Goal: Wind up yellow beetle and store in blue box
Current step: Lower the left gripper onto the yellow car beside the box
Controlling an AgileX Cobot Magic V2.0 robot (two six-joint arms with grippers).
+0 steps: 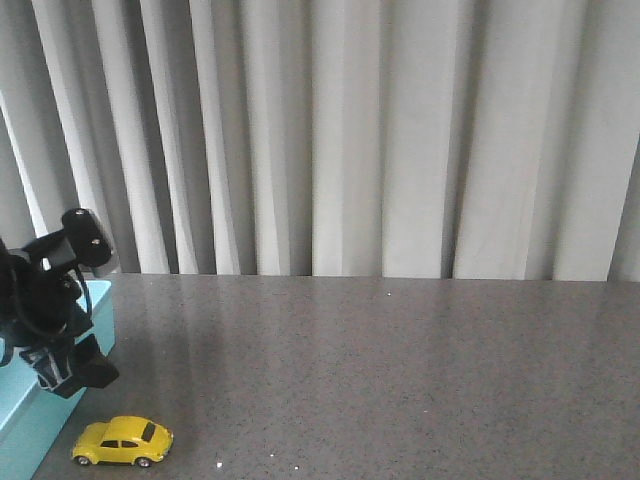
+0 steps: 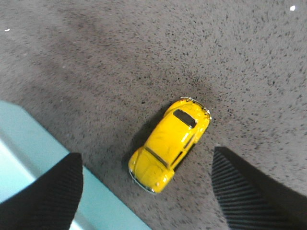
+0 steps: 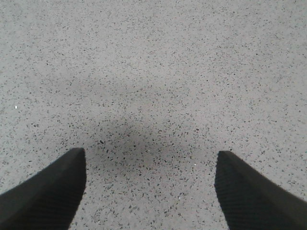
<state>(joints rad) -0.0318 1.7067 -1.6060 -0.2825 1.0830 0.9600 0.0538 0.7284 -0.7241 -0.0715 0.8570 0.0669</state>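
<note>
The toy car (image 1: pixel 122 442), a small yellow beetle with dark windows, stands on its wheels on the speckled grey table (image 1: pixel 400 380) at the near left edge of the front view. It lies just below and slightly ahead of the left pincer (image 1: pixel 70 370), not touched by it. In the left wrist view the car (image 2: pixel 169 143) sits on the table between the two spread black fingers (image 2: pixel 249 191), closer to the right one, set at a slant to them. The left pincer (image 2: pixel 146 191) is released, its jaws wide apart and holding nothing.

The blue box (image 1: pixel 40 410), a shallow pale turquoise tray, rests at the left edge of the table, just beside the car and partly under the left arm; its wall (image 2: pixel 43 158) runs beneath one finger of that pincer.

The right pincer (image 3: pixel 148 191) is also released, jaws wide, with only bare table (image 3: pixel 153 72) under it. A pale pleated curtain (image 1: pixel 350 130) hangs behind the table.
</note>
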